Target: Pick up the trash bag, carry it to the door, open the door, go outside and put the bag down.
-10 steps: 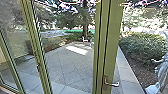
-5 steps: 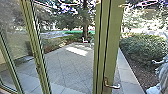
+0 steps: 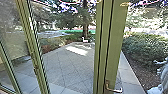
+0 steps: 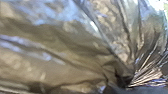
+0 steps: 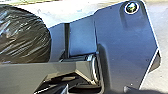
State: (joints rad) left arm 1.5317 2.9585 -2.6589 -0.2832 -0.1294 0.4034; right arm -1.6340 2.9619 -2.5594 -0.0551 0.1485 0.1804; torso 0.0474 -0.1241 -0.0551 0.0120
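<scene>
The door handle point(image 3: 117, 90) has slipped lower in my view, so I judge I'm edging toward the paving point(image 3: 65, 66) for the drop; my left end effector point(image 4: 130, 83) grips the trash bag point(image 4: 62, 52) by its bunched neck, while my right's state I can't tell.

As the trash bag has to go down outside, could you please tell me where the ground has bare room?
The paving looks bare between the left green upright and the handled upright, back towards the tree. A narrower pale strip looks free between the handled upright and the soil bed. The bed is crowded by a bush.
</scene>
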